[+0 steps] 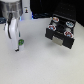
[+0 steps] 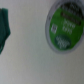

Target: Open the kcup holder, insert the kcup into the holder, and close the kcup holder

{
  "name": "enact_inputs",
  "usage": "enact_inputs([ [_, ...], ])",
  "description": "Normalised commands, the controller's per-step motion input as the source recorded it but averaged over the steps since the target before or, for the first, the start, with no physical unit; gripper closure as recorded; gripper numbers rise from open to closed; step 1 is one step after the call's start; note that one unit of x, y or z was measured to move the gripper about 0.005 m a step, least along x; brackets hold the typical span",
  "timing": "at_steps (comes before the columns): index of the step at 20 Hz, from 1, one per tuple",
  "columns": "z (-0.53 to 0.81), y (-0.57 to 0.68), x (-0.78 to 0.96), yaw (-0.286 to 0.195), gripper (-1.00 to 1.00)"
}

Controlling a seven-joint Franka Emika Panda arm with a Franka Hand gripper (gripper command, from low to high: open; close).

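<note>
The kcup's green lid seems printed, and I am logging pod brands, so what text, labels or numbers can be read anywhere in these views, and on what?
The kcup: pale print on its green lid in the wrist view, too blurred to read.
The kcup holder: pods with coloured lids in its open drawer, any print too small to read.
Nothing else shows legible text.

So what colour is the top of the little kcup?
Green with pale print, clearest in the wrist view: the kcup.
</note>
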Motion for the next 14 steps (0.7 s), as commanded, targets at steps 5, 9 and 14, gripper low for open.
enact_inputs([
  [5, -0.06, 0.08, -0.06, -0.071, -1.0],
  [9, -0.03, 0.09, -0.05, -0.012, -1.0],
  [14, -0.07, 0.23, -0.37, 0.008, -1.0],
])
